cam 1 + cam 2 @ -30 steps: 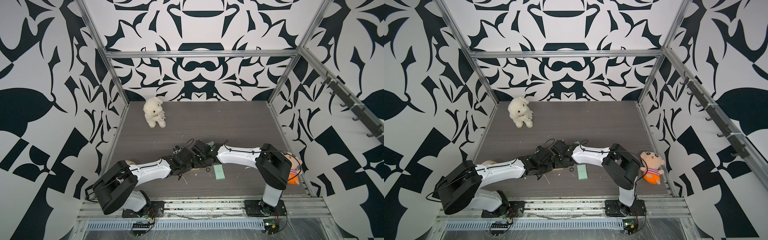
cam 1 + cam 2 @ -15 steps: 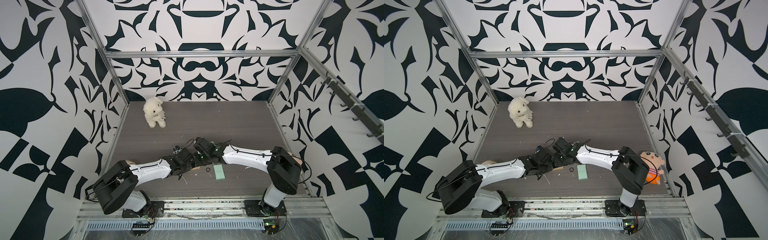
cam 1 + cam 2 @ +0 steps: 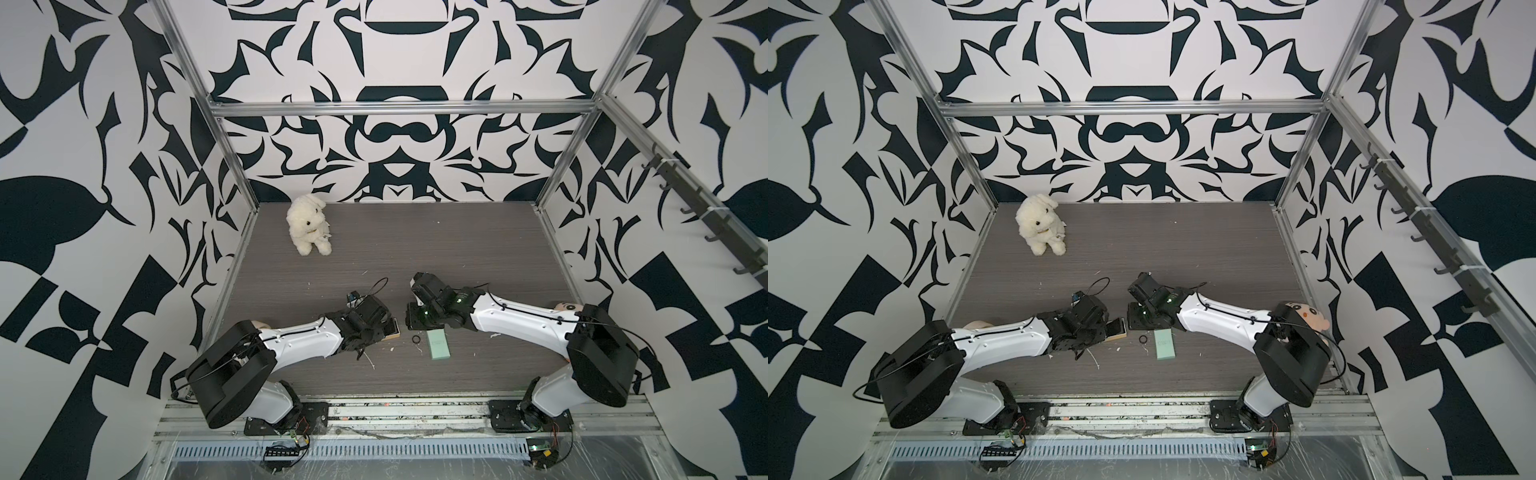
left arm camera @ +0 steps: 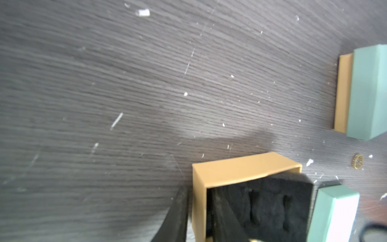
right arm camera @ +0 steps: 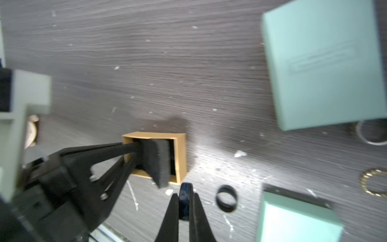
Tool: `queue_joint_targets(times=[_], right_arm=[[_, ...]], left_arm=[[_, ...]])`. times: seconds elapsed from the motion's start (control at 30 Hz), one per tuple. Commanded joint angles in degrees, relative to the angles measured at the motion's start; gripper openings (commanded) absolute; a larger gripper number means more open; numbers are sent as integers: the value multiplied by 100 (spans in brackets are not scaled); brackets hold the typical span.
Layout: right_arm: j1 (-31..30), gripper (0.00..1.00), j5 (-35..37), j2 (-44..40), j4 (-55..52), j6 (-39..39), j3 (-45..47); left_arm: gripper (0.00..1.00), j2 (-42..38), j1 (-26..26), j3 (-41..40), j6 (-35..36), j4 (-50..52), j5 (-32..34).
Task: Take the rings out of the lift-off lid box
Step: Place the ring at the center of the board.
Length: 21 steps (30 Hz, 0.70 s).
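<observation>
The lift-off lid box's tan base sits open on the table, with its black foam insert tipped up inside. My left gripper is shut on one side wall of the base. Just beside it, my right gripper is shut on a black ring held on edge. Another black ring lies flat on the table close by. A grey ring peeks out from under a mint box.
A mint lid lies near the black ring on the table. A gold beaded ring lies by another mint box. A white plush dog sits at the back left, a doll behind the right arm.
The right arm has drawn back to the right, so its gripper now stands clear of the box instead of over it. The left arm has not moved.
</observation>
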<state>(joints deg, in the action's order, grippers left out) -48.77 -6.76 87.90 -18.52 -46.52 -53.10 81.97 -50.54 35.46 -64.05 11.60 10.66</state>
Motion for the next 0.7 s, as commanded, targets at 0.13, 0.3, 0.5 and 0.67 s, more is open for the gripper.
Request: queue_joint_targets(times=[0.13, 0.3, 0.5, 0.67], right_arm=[[308, 8, -493, 100, 484, 98, 319], [438, 8, -720, 301, 674, 132, 368], [518, 8, -790, 456, 808, 124, 465], [522, 8, -678, 472, 827, 100, 562]], left_arm=[[25, 192, -5, 21, 112, 613, -38], [27, 113, -5, 33, 119, 706, 22], [30, 21, -7, 123, 165, 852, 96], [33, -62, -6, 187, 200, 941, 144]])
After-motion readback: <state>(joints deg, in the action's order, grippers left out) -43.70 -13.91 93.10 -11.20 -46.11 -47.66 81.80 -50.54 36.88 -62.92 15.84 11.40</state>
